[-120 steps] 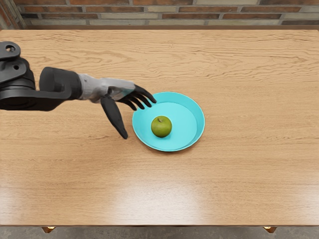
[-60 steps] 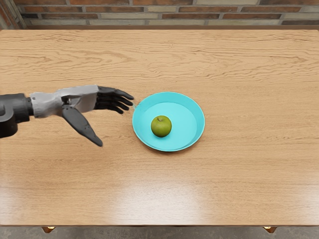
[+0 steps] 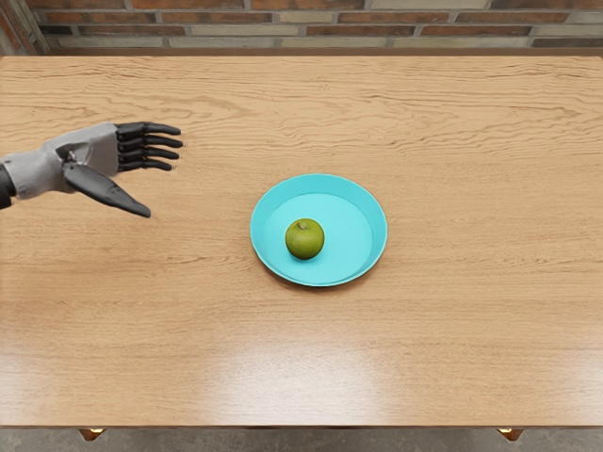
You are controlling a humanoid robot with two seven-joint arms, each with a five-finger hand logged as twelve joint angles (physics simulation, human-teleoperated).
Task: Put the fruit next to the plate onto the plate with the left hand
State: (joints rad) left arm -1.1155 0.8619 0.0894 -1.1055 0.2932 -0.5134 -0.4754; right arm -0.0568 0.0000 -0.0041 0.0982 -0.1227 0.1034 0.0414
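The left hand (image 3: 99, 158) reaches in from the left edge of the head view, with only its light grey wrist (image 3: 33, 173) showing behind it before the arm leaves the picture. The hand holds nothing. Its four dark fingers (image 3: 155, 141) are stretched out nearly straight, lying close side by side with small gaps between them, and they point to the right. The dark thumb (image 3: 111, 193) stands well apart from them, slanting down and to the right below the palm. The back of the hand is the same light grey as the wrist.
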